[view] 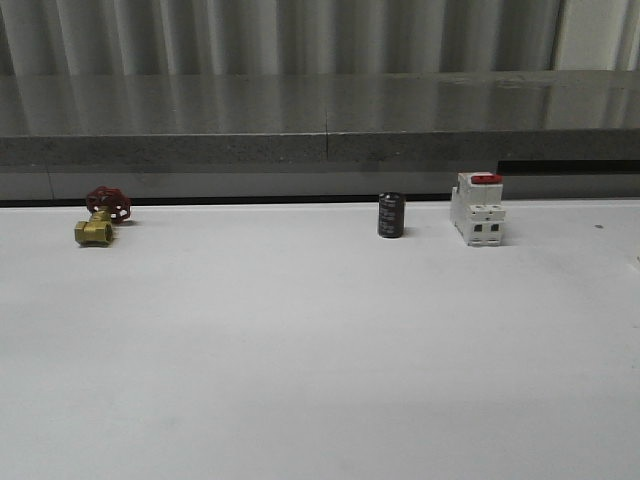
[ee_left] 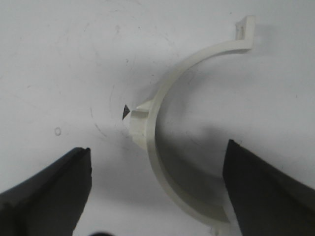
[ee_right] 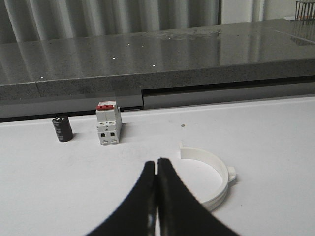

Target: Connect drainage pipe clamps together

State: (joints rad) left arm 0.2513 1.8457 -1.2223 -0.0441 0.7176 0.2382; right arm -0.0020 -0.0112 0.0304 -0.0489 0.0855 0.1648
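**Reaching for the first clamp half**

Left gripper (ee_left: 157,162) wide open, hanging over one half-ring (ee_left: 162,142) lying flat on the table (ee_left: 59,59), arc between the fingers, nothing gripped. Right gripper (ee_right: 157,172) pinched shut, empty, well above the table, the other half-ring (ee_right: 214,177) lying below and beyond it. Probably the pickup step. Next: lower, close across the band; open the right jaws, then bring the flanges together.

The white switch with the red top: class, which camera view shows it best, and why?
The front view: the white switch stands large, unobstructed, beside the black cylinder. The right wrist view has it about as large, beyond the shut right claw.
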